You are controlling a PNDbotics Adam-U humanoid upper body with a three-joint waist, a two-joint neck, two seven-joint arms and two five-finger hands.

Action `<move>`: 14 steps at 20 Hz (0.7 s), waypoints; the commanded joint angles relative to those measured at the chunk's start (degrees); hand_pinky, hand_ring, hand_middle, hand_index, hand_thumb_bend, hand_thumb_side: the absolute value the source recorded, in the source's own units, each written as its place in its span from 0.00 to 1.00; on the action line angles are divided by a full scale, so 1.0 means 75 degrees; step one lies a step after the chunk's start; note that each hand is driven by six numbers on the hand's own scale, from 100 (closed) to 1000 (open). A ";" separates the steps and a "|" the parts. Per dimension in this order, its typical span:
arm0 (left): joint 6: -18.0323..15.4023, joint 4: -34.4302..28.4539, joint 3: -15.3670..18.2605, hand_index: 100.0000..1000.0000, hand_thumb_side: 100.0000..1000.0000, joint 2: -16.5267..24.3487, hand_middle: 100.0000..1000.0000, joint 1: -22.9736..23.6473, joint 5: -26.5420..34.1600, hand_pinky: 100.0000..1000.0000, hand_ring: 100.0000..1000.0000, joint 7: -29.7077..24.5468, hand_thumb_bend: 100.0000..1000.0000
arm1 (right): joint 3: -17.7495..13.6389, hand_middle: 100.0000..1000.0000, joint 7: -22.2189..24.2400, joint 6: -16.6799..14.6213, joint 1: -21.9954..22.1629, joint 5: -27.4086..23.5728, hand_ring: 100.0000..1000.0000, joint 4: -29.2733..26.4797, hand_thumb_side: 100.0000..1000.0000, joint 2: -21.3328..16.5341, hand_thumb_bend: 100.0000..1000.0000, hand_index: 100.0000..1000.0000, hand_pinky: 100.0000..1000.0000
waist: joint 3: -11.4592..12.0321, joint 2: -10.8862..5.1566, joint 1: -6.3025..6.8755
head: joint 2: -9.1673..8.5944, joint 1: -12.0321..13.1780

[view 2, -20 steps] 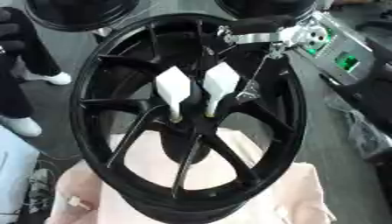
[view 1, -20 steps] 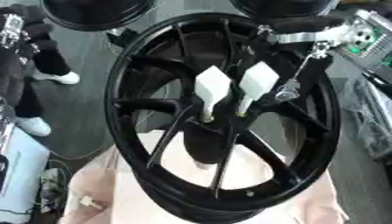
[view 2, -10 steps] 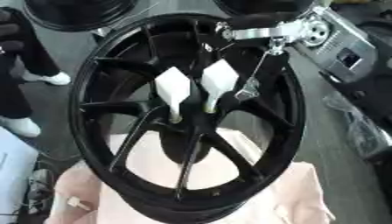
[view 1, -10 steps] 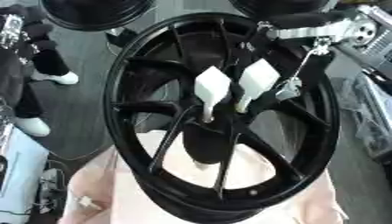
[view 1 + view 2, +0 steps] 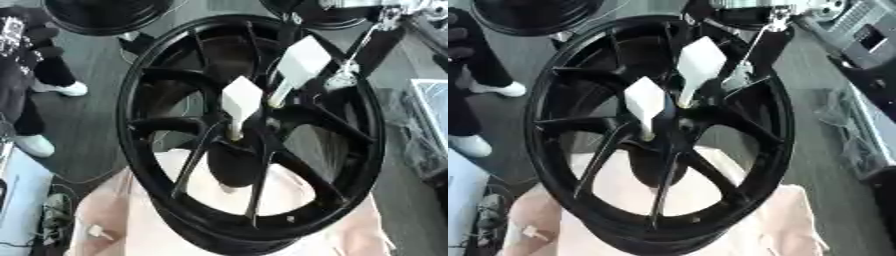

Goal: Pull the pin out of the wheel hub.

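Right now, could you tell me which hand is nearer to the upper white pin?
Right. The right hand sits at the top edge, just up-right of the upper white pin; the left hand is at the left edge.

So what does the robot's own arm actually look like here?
Only a little of it shows, at the top right and the left edge. The right arm is shiny silver metal with a round silver joint beside it, set against black parts. A thin pale line, perhaps a cable, hangs from it. The left arm's hand shows at the left edge.

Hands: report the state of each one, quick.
Left hand: at the left edge, open.
Right hand: reaches in from the upper right beside the right white pin; fingers cannot be told.
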 commanded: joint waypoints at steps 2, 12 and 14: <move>-0.0013 -0.0103 0.0011 0.75 0.62 0.0199 0.75 -0.0100 0.0027 0.71 0.78 -0.0026 0.00 | -0.0587 0.26 0.1473 -0.1332 -0.0115 -0.0433 0.41 -0.0333 0.00 -0.0527 0.24 0.46 0.72 | -0.0001 -0.0167 0.0015 | 0.0017 -0.0001; -0.0031 -0.0132 0.0100 0.75 0.62 0.0215 0.75 -0.0065 0.0049 0.71 0.78 0.0060 0.00 | -0.2673 0.27 0.0333 -0.0623 0.1150 -0.1736 0.40 0.0027 0.00 -0.1814 0.22 0.46 0.74 | -0.0133 -0.0137 0.0075 | -0.0083 0.0142; -0.0041 -0.0140 0.0126 0.75 0.62 0.0219 0.75 -0.0058 0.0054 0.71 0.79 0.0082 0.00 | -0.3089 0.27 0.0078 -0.0465 0.1498 -0.1992 0.39 0.0325 0.00 -0.2020 0.21 0.47 0.74 | -0.0166 -0.0125 0.0093 | -0.0116 0.0177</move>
